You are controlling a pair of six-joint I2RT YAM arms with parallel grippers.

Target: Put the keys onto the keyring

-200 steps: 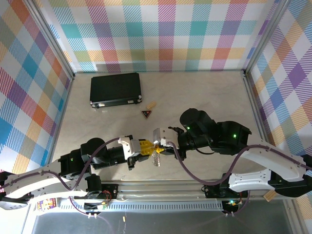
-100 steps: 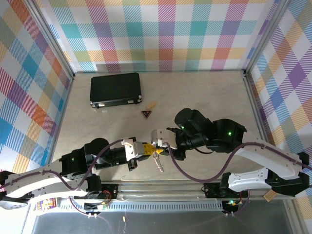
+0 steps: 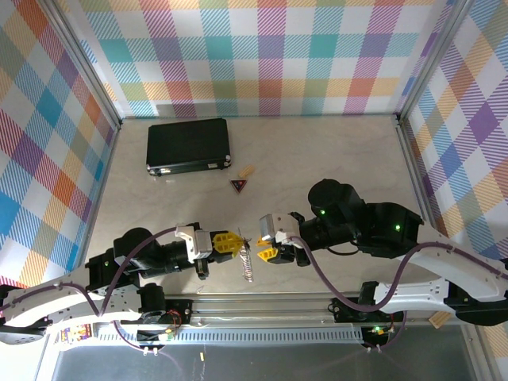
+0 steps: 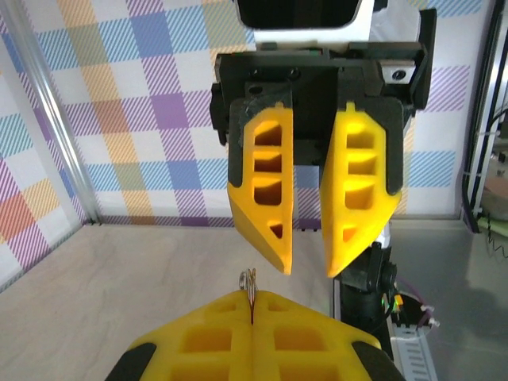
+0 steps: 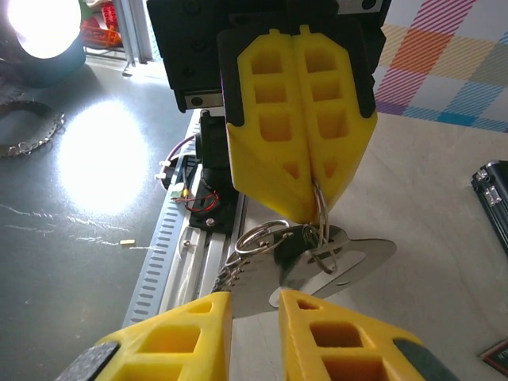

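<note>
The left gripper (image 3: 236, 240) hovers near the table's (image 3: 333, 151) front edge, its yellow fingers pinched together on the thin keyring (image 5: 318, 205). The keys (image 3: 247, 266) dangle from the ring just beneath it. The right gripper (image 5: 254, 303) faces them with its fingers slightly apart, holding nothing.

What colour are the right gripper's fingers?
Yellow fingers; clearest in the left wrist view.

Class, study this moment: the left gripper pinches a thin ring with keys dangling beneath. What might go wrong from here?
1. The left gripper holds the keyring by thin wire at its very fingertips, so it may slip out.
2. The keys hang loose and may swing, so the open right gripper could miss them.
</note>
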